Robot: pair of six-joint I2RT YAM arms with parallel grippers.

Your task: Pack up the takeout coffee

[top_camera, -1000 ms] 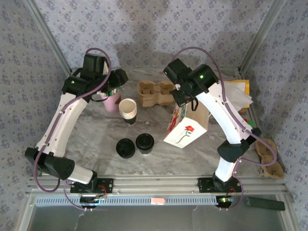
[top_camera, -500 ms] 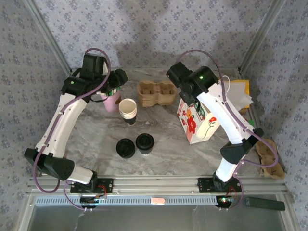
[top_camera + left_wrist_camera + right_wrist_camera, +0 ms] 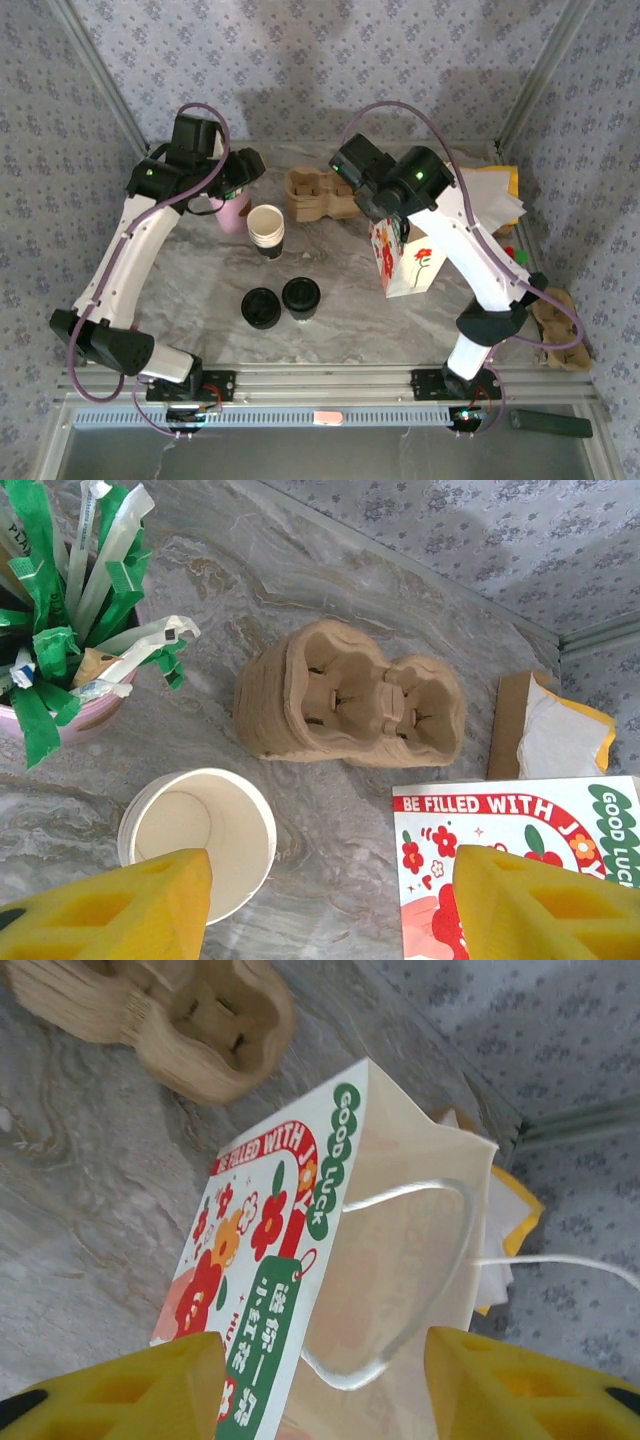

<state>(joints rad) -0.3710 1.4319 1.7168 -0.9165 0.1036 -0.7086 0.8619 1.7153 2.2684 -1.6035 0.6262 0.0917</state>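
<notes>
Right wrist view crops the paper bag's base — right fingers too.

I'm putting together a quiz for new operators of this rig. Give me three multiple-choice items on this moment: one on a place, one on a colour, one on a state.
1. The printed paper bag stands:
A) right of the pulp cup carrier
B) at the near edge, between the arm bases
C) on top of the carrier
2. The straw holder is:
A) blue
B) pink
C) black
3. The bag is:
A) lying flat
B) folded shut
C) upright, mouth open

Answers:
1 A, the top view shows it right of the carrier.
2 B, its wall shows pink.
3 C, the right wrist view looks into its open mouth.
</notes>
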